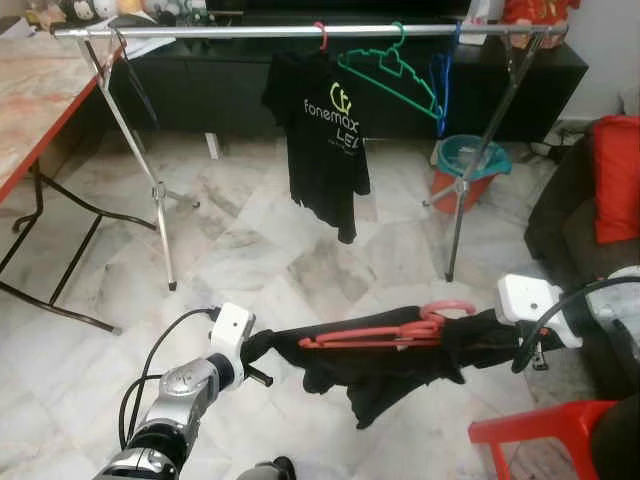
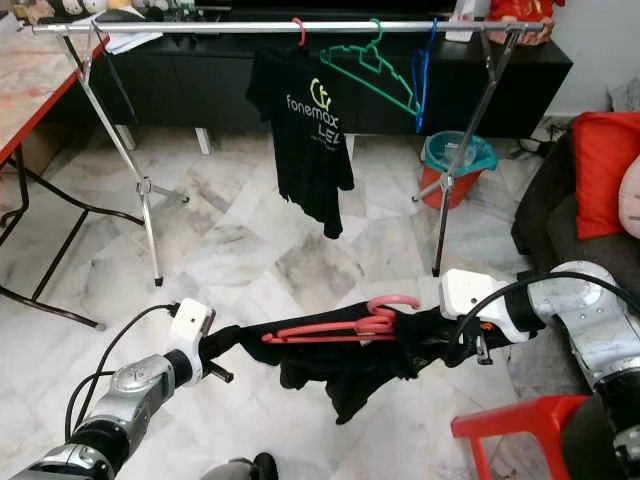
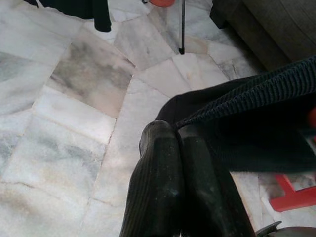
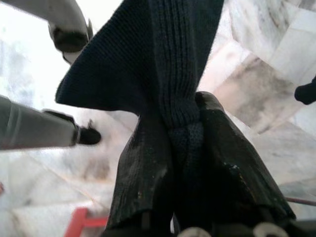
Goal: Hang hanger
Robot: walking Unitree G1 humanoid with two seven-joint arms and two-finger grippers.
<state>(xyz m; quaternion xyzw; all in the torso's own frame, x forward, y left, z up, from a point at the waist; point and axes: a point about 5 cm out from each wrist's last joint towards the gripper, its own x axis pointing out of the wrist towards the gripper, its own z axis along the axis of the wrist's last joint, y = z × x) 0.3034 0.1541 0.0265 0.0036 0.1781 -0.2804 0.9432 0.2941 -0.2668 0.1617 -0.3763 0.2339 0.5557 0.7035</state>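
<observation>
The left gripper [image 1: 262,347] is clenched on one end of a black shirt [image 1: 385,365], whose ribbed hem shows pinched between its fingers [image 3: 168,168] in the left wrist view. A red hanger [image 1: 385,328] lies across the stretched cloth, low over the marble floor [image 1: 250,240]. The right gripper [image 1: 530,345] grips the other end. To hang it well, both arms probably need to rise level, so the hook stays upright and clears the rail [image 1: 300,31]. Open rail lies left of the hanging shirt [image 1: 325,140]; the green hanger [image 1: 390,72] and blue hanger [image 1: 442,85] crowd the right, with a bucket [image 1: 468,165], sofa [image 1: 575,220] and red stool [image 1: 545,430] nearby.
</observation>
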